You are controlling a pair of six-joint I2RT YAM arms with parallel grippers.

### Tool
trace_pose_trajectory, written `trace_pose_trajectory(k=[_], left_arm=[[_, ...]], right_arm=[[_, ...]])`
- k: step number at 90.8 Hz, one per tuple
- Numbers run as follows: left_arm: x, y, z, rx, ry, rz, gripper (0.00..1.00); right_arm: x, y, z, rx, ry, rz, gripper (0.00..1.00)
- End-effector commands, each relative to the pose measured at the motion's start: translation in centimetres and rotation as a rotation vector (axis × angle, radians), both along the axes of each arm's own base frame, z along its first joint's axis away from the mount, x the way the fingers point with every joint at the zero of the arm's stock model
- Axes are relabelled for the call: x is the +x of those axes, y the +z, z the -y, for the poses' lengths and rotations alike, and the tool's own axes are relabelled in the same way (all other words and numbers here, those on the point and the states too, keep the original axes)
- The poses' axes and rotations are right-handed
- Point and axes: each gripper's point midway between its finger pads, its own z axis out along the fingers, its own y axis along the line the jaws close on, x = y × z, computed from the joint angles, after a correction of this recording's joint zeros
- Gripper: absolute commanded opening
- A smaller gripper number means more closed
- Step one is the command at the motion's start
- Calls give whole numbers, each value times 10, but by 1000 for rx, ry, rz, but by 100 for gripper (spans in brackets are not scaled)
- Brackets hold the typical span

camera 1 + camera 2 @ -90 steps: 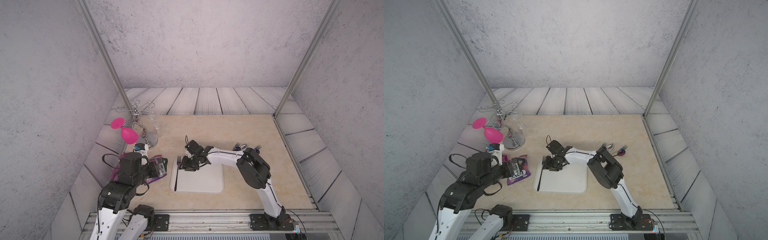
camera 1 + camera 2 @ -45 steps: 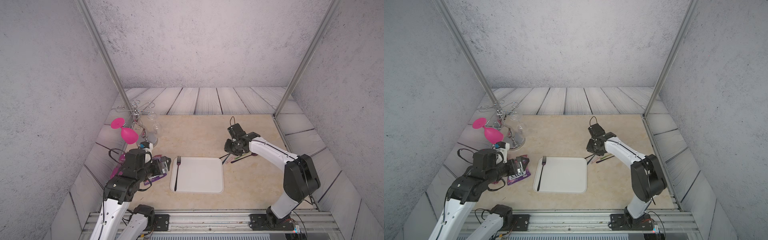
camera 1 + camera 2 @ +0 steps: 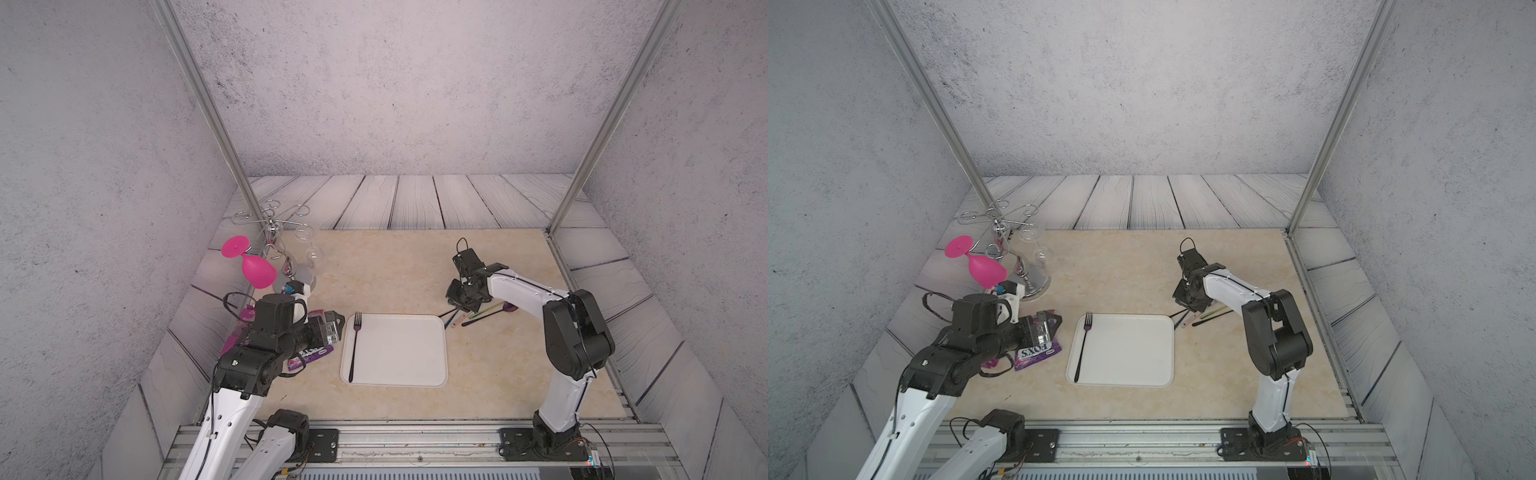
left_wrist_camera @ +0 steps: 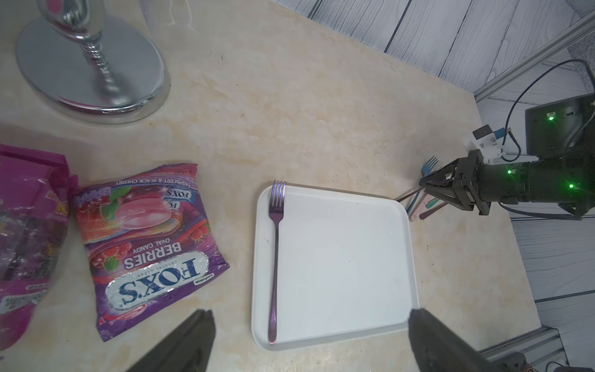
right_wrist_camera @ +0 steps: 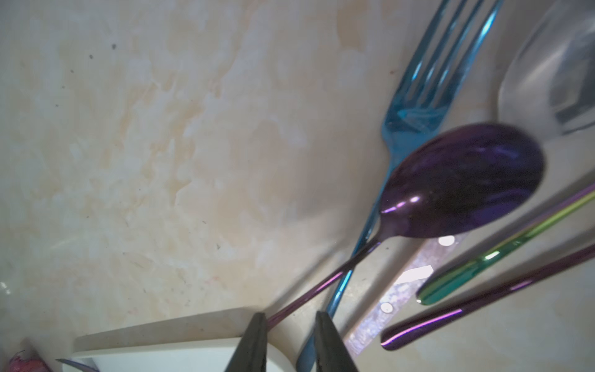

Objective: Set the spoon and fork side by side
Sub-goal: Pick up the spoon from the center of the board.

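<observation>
The spoon [image 5: 463,180] lies in a cutlery pile [image 3: 478,318] just beside the tray [image 4: 347,257]; the fork [image 4: 275,251] rests along the tray's left edge. The right gripper [image 5: 289,314] sits at the spoon's handle with its jaws narrowed, and I cannot tell whether it grips. The left gripper [image 4: 312,311] gapes wide, empty.

The surface [image 3: 395,270] is a pale, marbled beige slab. A square white tray [image 3: 399,353] lies flat on it near the front edge. Just left of the tray lies a purple Fox's Berries candy bag [image 4: 148,244], and farther left a magenta packet [image 4: 29,206] that runs out of frame. Beyond the tray's far left corner stands the round chrome base of a glass stand [image 4: 90,64]. Off the tray's far right corner lies a loose cluster of cutlery: a blue fork [image 5: 418,106], a purple spoon [image 5: 463,183] crossing over its handle, a pearly flat handle [image 5: 396,290], a green iridescent handle [image 5: 502,257], a purple handle [image 5: 483,299] and a silver spoon [image 5: 547,74].
</observation>
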Motion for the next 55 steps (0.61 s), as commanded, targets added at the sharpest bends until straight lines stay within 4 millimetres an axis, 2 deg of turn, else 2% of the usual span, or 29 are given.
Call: trace_pose_trajectory(k=[1,40,55], left_arm=[[-1,-2,1,11,-16,9,100],[0,-6,0,16,-10,3,99],[0,-6,0,18,-10,0,99]], right_arm=[[-7,-17,-7,42,-24,-50,28],[-9,-37,-4,22,-47,-89,28],[-6,-38,1,-5,-53,-82,27]])
